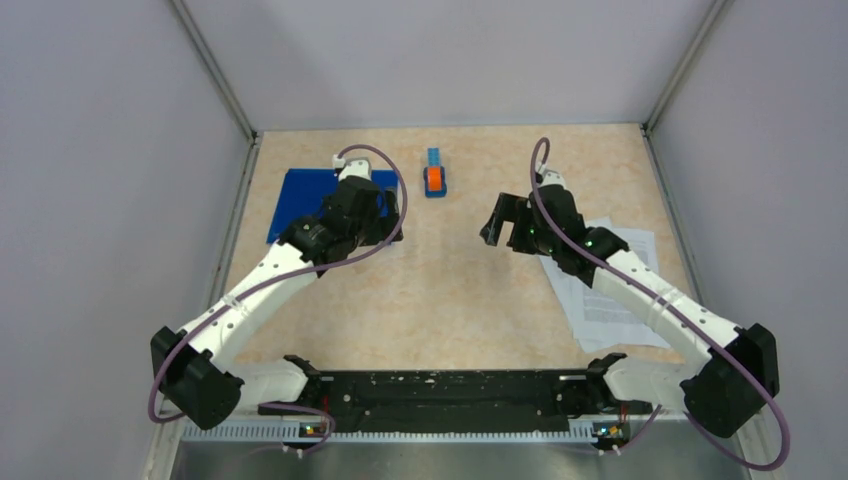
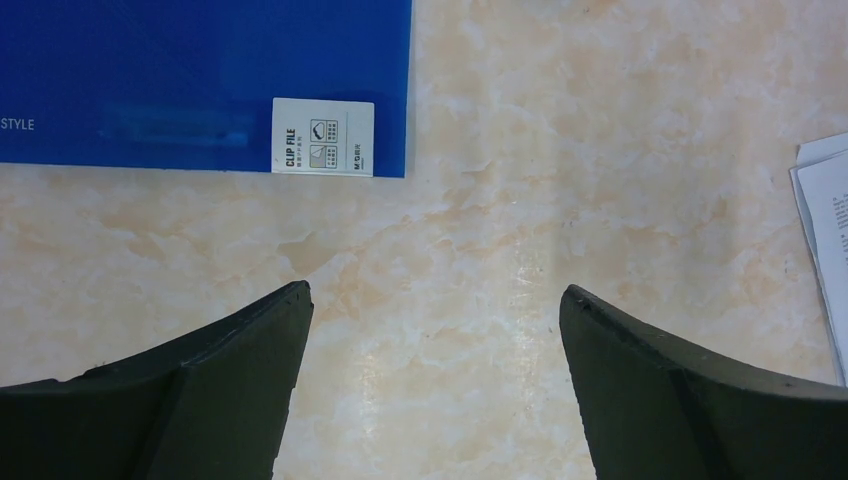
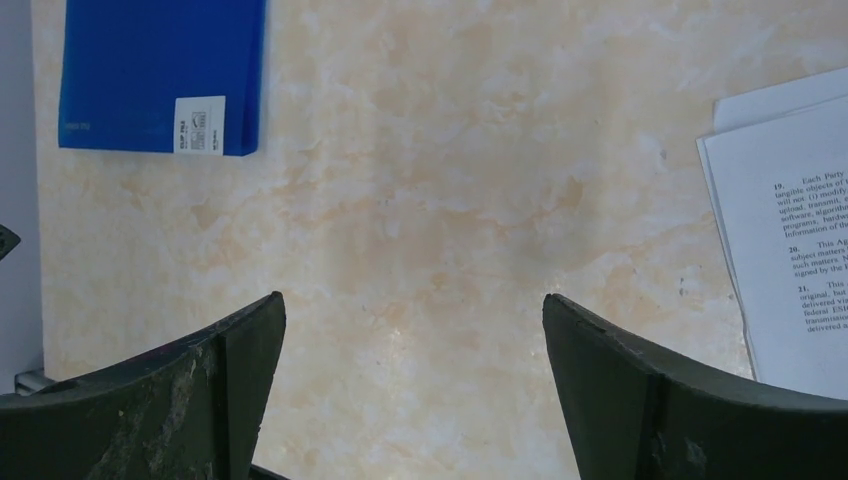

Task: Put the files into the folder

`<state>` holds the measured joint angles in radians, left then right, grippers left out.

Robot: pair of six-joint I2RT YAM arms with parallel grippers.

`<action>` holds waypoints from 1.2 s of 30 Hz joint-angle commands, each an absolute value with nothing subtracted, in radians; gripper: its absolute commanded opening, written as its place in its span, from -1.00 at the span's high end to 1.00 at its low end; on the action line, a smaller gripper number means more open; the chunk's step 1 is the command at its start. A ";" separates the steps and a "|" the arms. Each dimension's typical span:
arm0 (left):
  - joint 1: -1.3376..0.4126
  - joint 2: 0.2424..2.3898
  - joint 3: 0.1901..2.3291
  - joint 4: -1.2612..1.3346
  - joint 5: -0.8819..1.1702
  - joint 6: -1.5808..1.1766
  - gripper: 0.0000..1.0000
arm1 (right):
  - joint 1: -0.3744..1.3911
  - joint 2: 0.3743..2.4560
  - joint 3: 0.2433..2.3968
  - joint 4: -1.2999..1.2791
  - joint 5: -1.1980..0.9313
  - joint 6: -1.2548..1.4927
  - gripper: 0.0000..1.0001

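Observation:
The blue folder (image 1: 298,203) lies closed and flat at the table's back left, its white label (image 2: 322,136) at one corner. It also shows in the left wrist view (image 2: 200,70) and the right wrist view (image 3: 150,60). The files (image 1: 612,290), white printed sheets, lie fanned on the right side of the table, and show in the right wrist view (image 3: 790,220) and at the edge of the left wrist view (image 2: 825,230). My left gripper (image 1: 372,215) (image 2: 435,295) hovers by the folder's right edge, open and empty. My right gripper (image 1: 497,225) (image 3: 413,300) is open and empty, above bare table left of the files.
A small blue-and-orange object (image 1: 435,178) stands at the back middle of the table. Grey walls with metal frame posts close in the table on the left, right and back. The beige marbled tabletop (image 1: 450,290) lies between the two arms.

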<state>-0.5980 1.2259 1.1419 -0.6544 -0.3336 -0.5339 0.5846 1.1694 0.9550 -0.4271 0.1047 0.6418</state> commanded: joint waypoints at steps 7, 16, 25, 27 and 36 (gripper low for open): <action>-0.578 1.183 1.140 -0.642 -0.328 -0.554 -0.97 | 0.605 1.194 0.941 -0.345 0.075 0.685 -0.97; -0.478 1.162 1.179 -0.728 -0.312 -0.570 -0.97 | 0.657 1.396 0.995 -0.114 -0.056 0.792 -0.85; -0.386 1.119 1.150 -0.761 -0.262 -0.568 -0.97 | 0.694 1.728 1.131 0.214 -0.208 0.937 -0.53; -0.371 1.109 1.145 -0.766 -0.248 -0.565 -0.97 | 0.693 1.805 1.170 0.272 -0.230 0.974 -0.44; -0.332 1.082 1.155 -0.797 -0.216 -0.546 -0.97 | 0.693 2.108 1.335 0.413 -0.267 1.082 -0.28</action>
